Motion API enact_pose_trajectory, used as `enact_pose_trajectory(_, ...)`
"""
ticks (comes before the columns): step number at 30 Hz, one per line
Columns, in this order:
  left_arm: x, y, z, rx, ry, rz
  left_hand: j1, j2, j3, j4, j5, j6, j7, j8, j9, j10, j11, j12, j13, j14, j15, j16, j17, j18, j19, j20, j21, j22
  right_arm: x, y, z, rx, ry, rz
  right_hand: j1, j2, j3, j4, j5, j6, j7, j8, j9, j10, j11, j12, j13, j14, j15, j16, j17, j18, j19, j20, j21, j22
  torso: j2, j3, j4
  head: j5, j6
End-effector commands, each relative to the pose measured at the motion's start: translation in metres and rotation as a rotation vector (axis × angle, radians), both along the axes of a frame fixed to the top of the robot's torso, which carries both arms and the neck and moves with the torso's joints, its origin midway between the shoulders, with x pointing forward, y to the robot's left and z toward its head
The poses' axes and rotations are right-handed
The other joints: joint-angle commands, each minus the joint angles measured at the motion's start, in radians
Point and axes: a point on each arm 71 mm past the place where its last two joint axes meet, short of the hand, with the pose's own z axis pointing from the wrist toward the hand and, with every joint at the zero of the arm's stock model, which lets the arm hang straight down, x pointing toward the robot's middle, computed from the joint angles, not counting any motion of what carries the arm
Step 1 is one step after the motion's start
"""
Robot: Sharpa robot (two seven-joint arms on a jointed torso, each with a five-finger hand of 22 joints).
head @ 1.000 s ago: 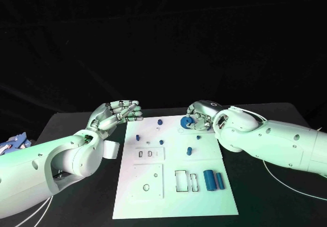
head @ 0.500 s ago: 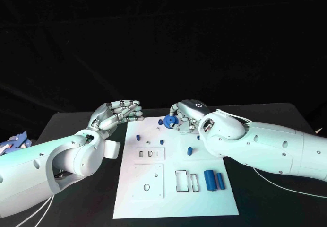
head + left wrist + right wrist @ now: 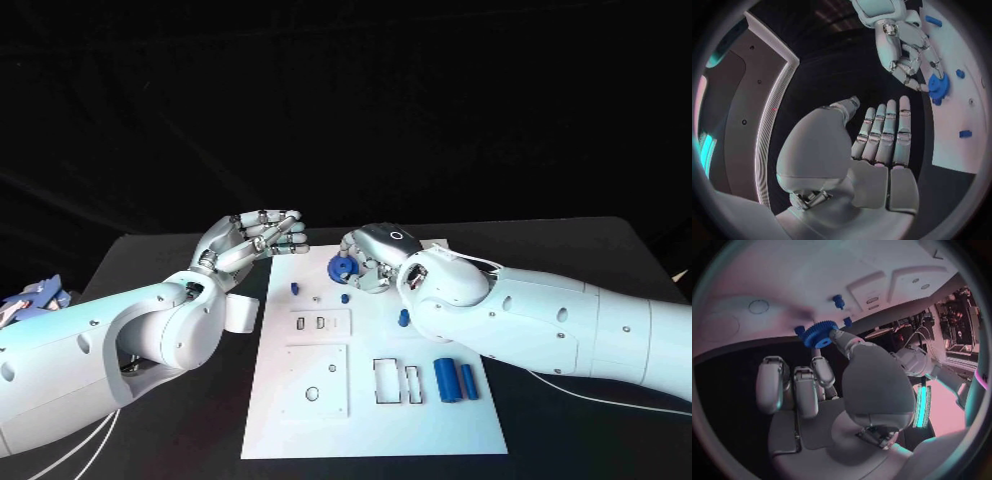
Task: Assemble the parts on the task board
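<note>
As compared with the frames a second and half a second ago, right hand point(image 3: 372, 262) now carried leftward across the far end of the task board point(image 3: 378, 420), from right of the board's centre to just left of it. Blue gear point(image 3: 343, 268) carried along, pinched at the fingers point(image 3: 837, 335) of that hand; remaining fingers curled loosely beneath. Gear now positioned over the far middle zone of the board, close to a small blue peg point(image 3: 346, 297) and another small blue part point(image 3: 294, 289) standing there. Contact with the board: cannot tell; gear appears raised clear of it, though the head view is too coarse to confirm.

Left hand point(image 3: 257, 238) unchanged in position: held above the black surface point(image 3: 577, 260) just off the board's far left corner, holding nothing. Left wrist view shows its fingers point(image 3: 886, 131) lying straight and side by side, thumb apart.

Elsewhere on the board, nothing moved: one upright blue part point(image 3: 402, 318) near the middle, two blue cylinders point(image 3: 454, 380) lying side by side at the near right, empty cut-outs point(image 3: 392, 382) beside them.

Meaning for the task: transport of the gear probably near its end. Likely next requirement: alignment of the gear bore over a peg, then lowering. Risk: tilt of the gear in the pinch, jamming on the peg.
</note>
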Motion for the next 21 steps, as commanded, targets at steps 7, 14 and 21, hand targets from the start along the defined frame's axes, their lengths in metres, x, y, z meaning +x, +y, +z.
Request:
enact_pose_trajectory(7, -0.001, -0.004, 0.002, -0.014, -0.011, -0.023, 0.006, 0.0, 0.003, -0.001, 0.002, 0.001, 0.037, -0.007, 0.0, 0.006, -0.001, -0.005, 0.0, -0.005, 0.002, -0.004, 0.001, 0.004, 0.004, 0.0, -0.003, -0.001, 0.004, 0.009, -0.014, -0.011, 0.009, 0.005, 0.002, 0.008, 0.009, 0.0, 0.004, 0.023, -0.025, 0.029, 0.026, 0.004, 0.003, 0.003, 0.0, 0.086, -0.009, 0.004, 0.174, -0.017, 0.002, -0.005, 0.001, -0.003, -0.001, 0.0013, -0.0014, 0.008, -0.007)
enact_pose_trajectory(14, 0.0, -0.005, 0.002, -0.015, -0.011, -0.024, 0.006, 0.0, 0.003, -0.001, 0.002, 0.001, 0.037, -0.007, 0.0, 0.006, -0.001, -0.005, 0.0, -0.005, 0.002, -0.004, 0.001, 0.004, 0.004, 0.0, -0.003, -0.001, 0.007, 0.013, -0.017, -0.012, 0.009, 0.001, 0.0, 0.006, 0.011, 0.0, 0.004, 0.018, -0.023, 0.026, 0.025, 0.003, 0.004, 0.002, 0.0, 0.086, -0.009, 0.004, 0.176, -0.017, 0.001, -0.005, -0.001, -0.005, -0.001, 0.0017, -0.0032, 0.012, -0.009)
enact_pose_trajectory(21, 0.0, -0.005, 0.002, -0.015, -0.01, -0.026, 0.006, 0.0, 0.003, -0.001, 0.002, 0.001, 0.037, -0.007, 0.0, 0.006, -0.001, -0.005, 0.0, -0.005, 0.002, -0.004, 0.001, 0.004, 0.004, 0.0, -0.003, -0.001, 0.01, 0.015, -0.018, -0.01, 0.0, -0.012, 0.0, 0.007, 0.013, 0.0, 0.003, 0.015, -0.022, 0.024, 0.024, 0.002, 0.005, 0.001, -0.001, 0.086, -0.008, 0.004, 0.174, -0.017, 0.001, -0.005, -0.001, -0.005, -0.001, 0.0014, -0.0036, 0.013, -0.009)
